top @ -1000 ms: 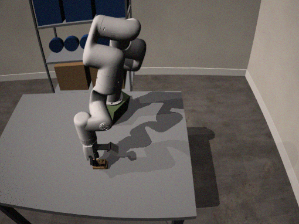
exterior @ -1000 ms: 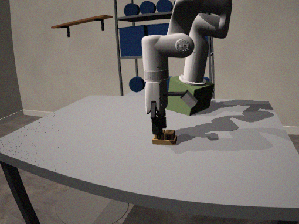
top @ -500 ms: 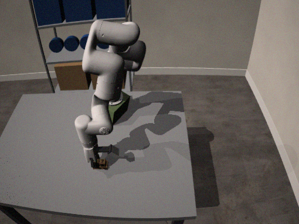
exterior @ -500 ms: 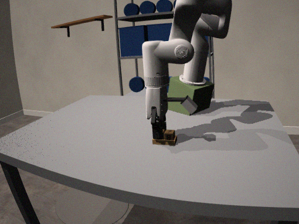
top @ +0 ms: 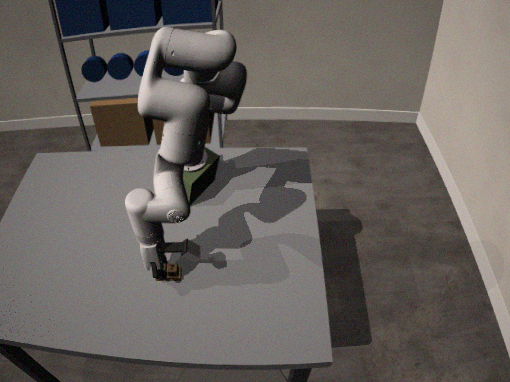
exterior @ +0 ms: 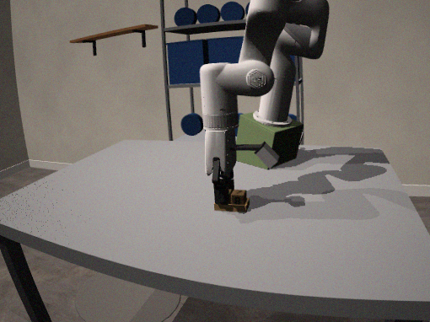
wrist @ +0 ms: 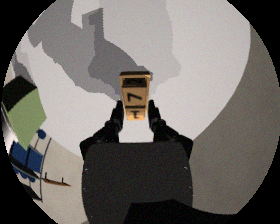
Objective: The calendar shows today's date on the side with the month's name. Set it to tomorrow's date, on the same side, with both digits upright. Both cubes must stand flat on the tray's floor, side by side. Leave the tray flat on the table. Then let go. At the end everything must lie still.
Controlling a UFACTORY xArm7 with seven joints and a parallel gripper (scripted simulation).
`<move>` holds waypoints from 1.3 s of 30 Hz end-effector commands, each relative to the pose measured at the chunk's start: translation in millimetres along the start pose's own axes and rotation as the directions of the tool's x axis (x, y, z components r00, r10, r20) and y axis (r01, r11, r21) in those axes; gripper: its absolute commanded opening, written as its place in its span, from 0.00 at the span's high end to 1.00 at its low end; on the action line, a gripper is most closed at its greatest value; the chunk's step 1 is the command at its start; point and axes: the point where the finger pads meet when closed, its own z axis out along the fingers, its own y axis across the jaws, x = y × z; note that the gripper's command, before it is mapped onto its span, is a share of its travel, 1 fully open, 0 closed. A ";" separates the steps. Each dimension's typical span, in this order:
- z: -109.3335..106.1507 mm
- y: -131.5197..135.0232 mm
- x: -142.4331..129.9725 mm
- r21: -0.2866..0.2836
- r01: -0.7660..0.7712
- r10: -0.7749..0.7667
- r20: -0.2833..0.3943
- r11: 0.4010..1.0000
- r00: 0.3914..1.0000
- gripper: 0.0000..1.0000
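The small wooden calendar tray [exterior: 231, 206] sits flat on the grey table, near its middle; it also shows in the top view [top: 169, 275]. One cube [exterior: 239, 195] stands in the tray's right half with a dark digit facing front. The other cube [wrist: 135, 98] shows a digit on its top in the wrist view and lies between my fingers. My gripper [exterior: 221, 194] points straight down into the tray's left half. Its fingers stand half open on either side of that cube. I cannot read the month side clearly.
The arm's green base block [exterior: 270, 140] stands on the table behind the tray. A metal shelf [exterior: 202, 54] with blue boxes and balls is behind the table. A wooden wall shelf [exterior: 113, 32] hangs at the left. A brown box [top: 120, 121] is low on the metal shelf.
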 end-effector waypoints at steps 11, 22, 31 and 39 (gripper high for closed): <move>-0.8 1.1 -0.6 -0.003 0.000 0.000 0.001 1.000 1.000 0.53; -0.8 1.1 -0.6 -0.003 0.000 0.000 0.001 1.000 1.000 0.73; -0.8 1.1 -0.6 -0.003 0.000 0.000 0.001 1.000 1.000 0.73; -0.8 1.1 -0.6 -0.003 0.000 0.000 0.001 1.000 1.000 0.73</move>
